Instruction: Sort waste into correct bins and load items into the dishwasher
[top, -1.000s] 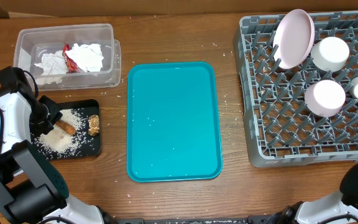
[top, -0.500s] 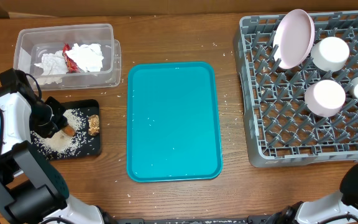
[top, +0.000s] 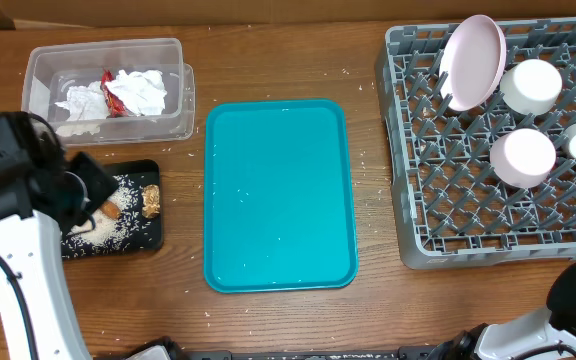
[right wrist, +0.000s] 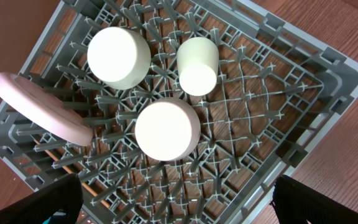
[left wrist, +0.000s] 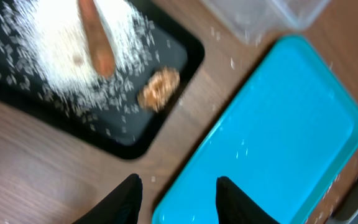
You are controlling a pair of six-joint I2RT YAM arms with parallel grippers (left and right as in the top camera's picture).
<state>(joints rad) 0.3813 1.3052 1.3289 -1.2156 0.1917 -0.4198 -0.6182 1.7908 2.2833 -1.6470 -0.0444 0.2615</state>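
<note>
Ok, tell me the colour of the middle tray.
The tray is teal; clearest from overhead.

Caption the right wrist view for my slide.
Grey dish rack holding a pink plate, white bowl, pink bowl and cup.

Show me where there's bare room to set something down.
The teal tray, between black tray and rack, is wholly bare. The rack's near part is free. Crowded: its far right corner with plate and cups, and the black tray.
</note>
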